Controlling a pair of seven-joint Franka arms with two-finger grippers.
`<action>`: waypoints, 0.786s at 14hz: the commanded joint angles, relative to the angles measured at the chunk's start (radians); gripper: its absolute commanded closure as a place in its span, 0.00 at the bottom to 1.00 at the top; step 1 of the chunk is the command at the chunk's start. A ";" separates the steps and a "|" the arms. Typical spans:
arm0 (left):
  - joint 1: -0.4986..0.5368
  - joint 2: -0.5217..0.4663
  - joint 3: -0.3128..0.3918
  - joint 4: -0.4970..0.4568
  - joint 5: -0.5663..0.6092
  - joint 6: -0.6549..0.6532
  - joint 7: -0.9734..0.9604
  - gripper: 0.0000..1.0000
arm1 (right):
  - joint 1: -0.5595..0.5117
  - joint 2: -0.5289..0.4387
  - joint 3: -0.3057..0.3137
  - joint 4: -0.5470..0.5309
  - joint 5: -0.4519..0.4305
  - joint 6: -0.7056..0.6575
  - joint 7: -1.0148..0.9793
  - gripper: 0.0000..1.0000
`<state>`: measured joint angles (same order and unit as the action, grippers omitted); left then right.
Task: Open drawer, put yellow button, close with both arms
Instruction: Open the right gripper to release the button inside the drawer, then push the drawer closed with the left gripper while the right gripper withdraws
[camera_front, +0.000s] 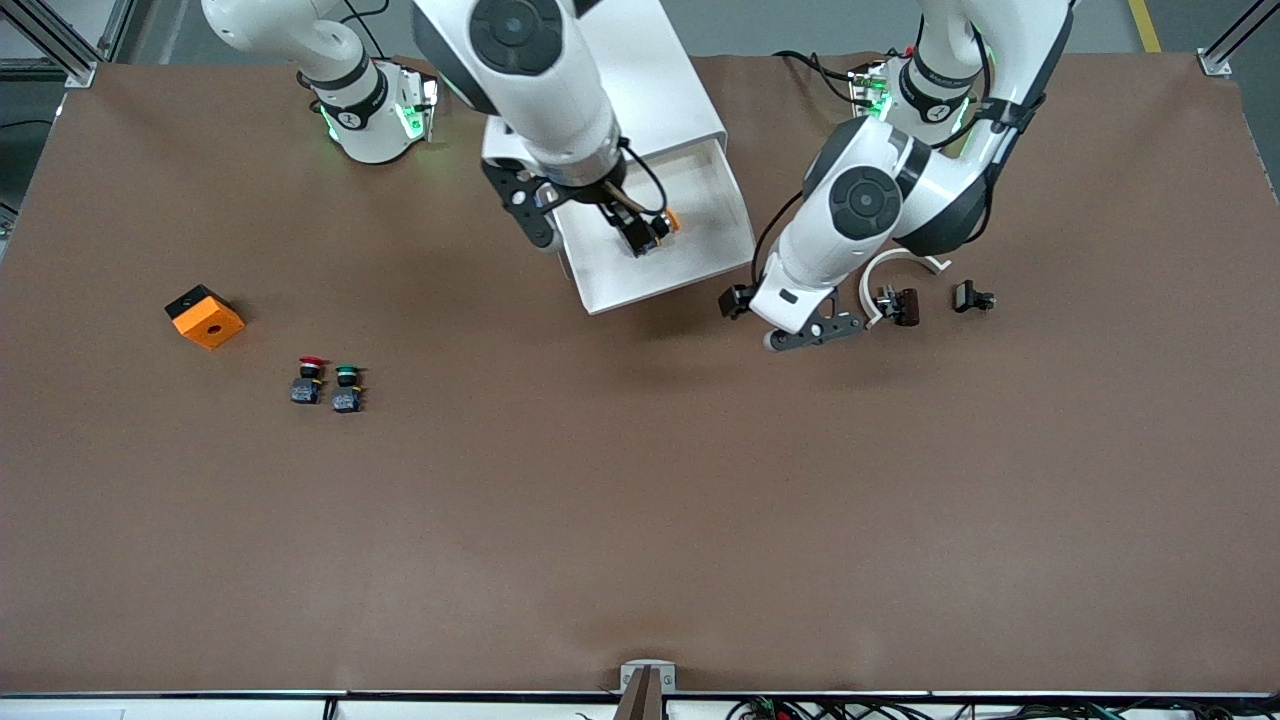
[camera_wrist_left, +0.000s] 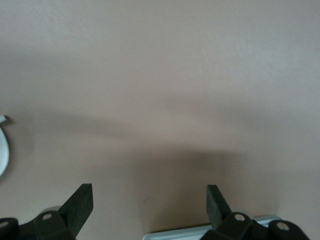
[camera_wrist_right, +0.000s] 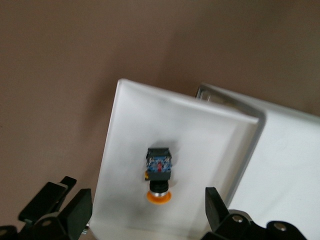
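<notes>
The drawer (camera_front: 700, 255) stands pulled out of the white cabinet (camera_front: 640, 70). On its floor lies the yellow button (camera_wrist_right: 158, 175) on its side, orange cap showing (camera_front: 671, 220). My right gripper (camera_wrist_right: 148, 210) hangs over the drawer (camera_wrist_right: 200, 130), open, its fingers wide on either side of the button and not touching it. My left gripper (camera_wrist_left: 149, 202) is well above the brown table (camera_wrist_left: 160, 75) beside the drawer, toward the left arm's end. It is open with nothing between its fingers, and a white edge (camera_wrist_left: 200, 233) shows at its fingertip.
A red-capped button (camera_front: 309, 380) and a green-capped button (camera_front: 347, 388) stand side by side toward the right arm's end, near an orange block (camera_front: 205, 317). A white curved piece (camera_front: 890, 272) and small black parts (camera_front: 972, 297) lie beside the left gripper (camera_front: 790, 335).
</notes>
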<state>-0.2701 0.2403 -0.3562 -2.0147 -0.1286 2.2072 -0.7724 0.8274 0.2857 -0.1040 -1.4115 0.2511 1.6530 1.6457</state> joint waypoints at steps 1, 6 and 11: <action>0.005 -0.035 -0.044 -0.032 -0.016 0.019 -0.008 0.00 | -0.077 -0.081 0.012 -0.023 -0.030 -0.057 -0.148 0.00; 0.005 -0.039 -0.125 -0.058 -0.016 0.020 -0.018 0.00 | -0.255 -0.174 0.010 -0.037 -0.058 -0.160 -0.576 0.00; 0.002 -0.033 -0.231 -0.067 -0.016 0.020 -0.117 0.00 | -0.420 -0.249 0.012 -0.121 -0.153 -0.160 -0.975 0.00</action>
<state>-0.2712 0.2356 -0.5422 -2.0466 -0.1292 2.2102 -0.8619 0.4659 0.0947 -0.1125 -1.4628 0.1246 1.4779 0.7819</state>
